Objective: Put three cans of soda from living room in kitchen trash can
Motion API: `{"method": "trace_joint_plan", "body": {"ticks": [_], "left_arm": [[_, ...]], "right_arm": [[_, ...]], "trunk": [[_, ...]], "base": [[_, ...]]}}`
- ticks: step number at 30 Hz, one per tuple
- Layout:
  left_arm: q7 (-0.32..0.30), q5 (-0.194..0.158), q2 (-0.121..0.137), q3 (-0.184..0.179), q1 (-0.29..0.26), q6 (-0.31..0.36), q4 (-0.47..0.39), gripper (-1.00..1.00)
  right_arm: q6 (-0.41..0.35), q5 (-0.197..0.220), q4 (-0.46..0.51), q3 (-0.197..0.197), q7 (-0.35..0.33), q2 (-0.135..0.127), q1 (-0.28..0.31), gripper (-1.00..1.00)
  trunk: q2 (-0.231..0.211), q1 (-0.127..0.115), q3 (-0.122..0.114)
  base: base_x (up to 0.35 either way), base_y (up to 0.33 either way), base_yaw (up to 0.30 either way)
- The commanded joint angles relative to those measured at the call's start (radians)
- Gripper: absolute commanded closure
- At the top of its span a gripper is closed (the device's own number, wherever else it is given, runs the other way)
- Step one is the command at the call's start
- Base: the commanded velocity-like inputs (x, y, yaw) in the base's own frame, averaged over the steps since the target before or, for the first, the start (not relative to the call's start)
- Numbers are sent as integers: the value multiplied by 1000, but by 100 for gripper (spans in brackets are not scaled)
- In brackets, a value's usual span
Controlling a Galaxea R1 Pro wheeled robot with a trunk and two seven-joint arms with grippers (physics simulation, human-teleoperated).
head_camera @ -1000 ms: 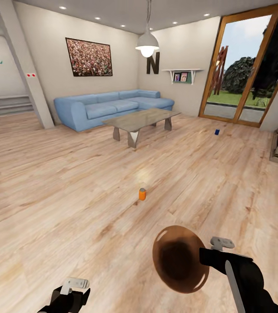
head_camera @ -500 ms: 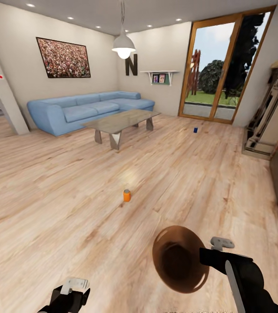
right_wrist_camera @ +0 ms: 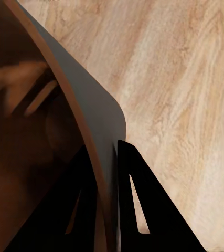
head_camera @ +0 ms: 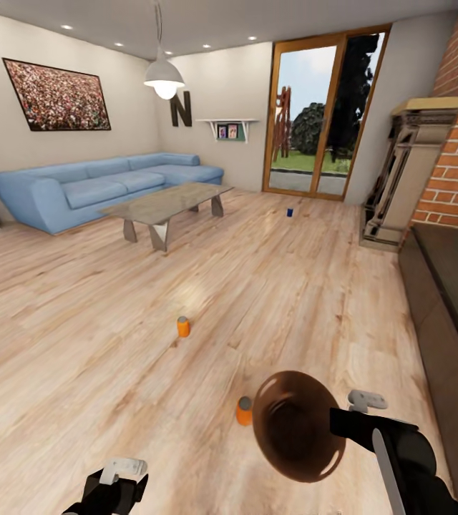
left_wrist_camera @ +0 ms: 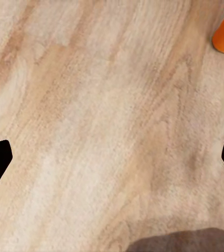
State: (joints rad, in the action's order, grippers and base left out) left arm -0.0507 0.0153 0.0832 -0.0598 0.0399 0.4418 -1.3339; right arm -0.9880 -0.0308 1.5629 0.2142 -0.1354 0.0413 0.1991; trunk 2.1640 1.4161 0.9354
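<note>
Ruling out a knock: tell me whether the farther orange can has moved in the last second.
No. The farther orange can keeps its place before the coffee table; the whole view slid because the camera turned.

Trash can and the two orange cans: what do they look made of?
Trash can: smooth, glossy brown, thin-walled; looks like plastic or coated metal, can't tell which. Right gripper pinches its rim.
Orange cans: painted sides, silver-grey tops, likely aluminium.
</note>
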Motion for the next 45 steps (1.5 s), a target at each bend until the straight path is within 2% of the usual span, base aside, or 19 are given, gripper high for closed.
{"method": "trace_joint_plan", "body": {"ticks": [1, 20, 45], "left_arm": [[0, 0, 0, 0, 0, 0, 0, -100], [2, -2, 1, 2, 0, 0, 19, -100], [2, -1, 0, 3, 0, -1, 19, -100]], "right_arm": [[-1, 21, 0, 0, -4, 0, 0, 100], [0, 23, 0, -2, -4, 0, 0, 100], [0, 23, 0, -3, -4, 0, 0, 100]], "trunk": [[0, 0, -1], [0, 0, -11], [0, 0, -12]], "base": [[9, 0, -280], [289, 0, -258], [262, 0, -13]]}}
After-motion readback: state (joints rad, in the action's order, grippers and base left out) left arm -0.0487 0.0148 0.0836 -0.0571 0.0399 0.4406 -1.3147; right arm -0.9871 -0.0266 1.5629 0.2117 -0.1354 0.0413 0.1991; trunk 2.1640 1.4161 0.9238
